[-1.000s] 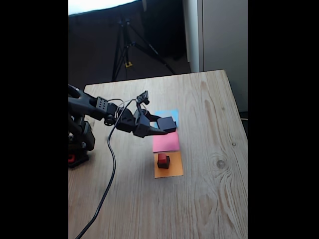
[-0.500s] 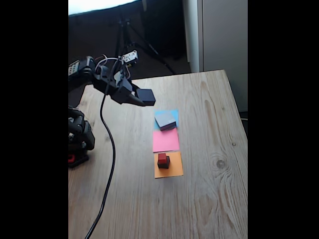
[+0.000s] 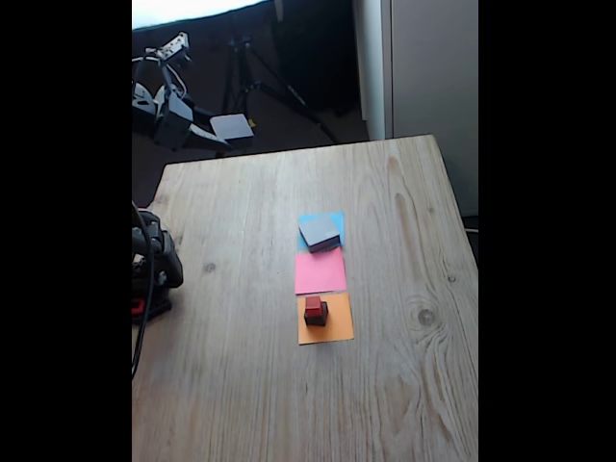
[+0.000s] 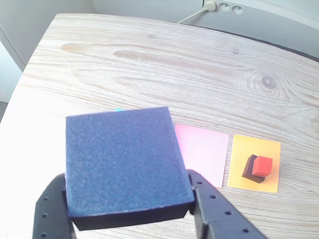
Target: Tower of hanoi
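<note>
In the fixed view my gripper (image 3: pixel 227 131) hangs high beyond the table's far left corner, shut on the black slab (image 3: pixel 232 125). The wrist view shows that slab (image 4: pixel 124 162) held flat between the two fingers (image 4: pixel 212 211), covering most of what lies below. The grey slab (image 3: pixel 320 232) rests on the blue paper square (image 3: pixel 332 219). On the orange square (image 3: pixel 327 329) stands the small black cube (image 3: pixel 318 317) with the tiny red cube (image 3: pixel 313 304) on top, also seen as red cube (image 4: pixel 262 166) on black cube (image 4: pixel 248 171).
A bare pink square (image 3: pixel 320 273) lies between the blue and orange ones, seen too as pink square (image 4: pixel 202 153). The arm's base (image 3: pixel 154 269) sits at the table's left edge. A tripod (image 3: pixel 252 82) stands behind the wooden table (image 3: pixel 404 385).
The arm has lifted the black slab off the grey slab on the blue square and swung it up and back to the far left. The grey slab stayed put.
</note>
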Robot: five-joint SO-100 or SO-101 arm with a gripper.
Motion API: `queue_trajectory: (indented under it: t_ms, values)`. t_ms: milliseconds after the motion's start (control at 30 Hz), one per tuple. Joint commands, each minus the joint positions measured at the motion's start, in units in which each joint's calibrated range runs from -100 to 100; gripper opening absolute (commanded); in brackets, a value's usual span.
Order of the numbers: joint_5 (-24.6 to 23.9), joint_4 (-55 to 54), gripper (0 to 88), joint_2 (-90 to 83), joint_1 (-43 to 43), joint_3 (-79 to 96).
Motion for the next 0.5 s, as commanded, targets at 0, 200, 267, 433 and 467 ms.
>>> queue_trajectory:
  t_ms: [0, 200, 267, 433, 467]
  values:
    - [0.6, -3.0, 10.7, -3.6, -1.4, 6.3]
    - [3.8, -17.6, 11.7, -8.8, -0.5, 28.2]
    - [4.1, -24.8, 12.0, -10.1, 0.0, 36.7]
    - [6.5, -43.8, 12.5, -11.3, 0.9, 58.0]
    - [7.0, -49.1, 12.5, -11.2, 0.9, 62.7]
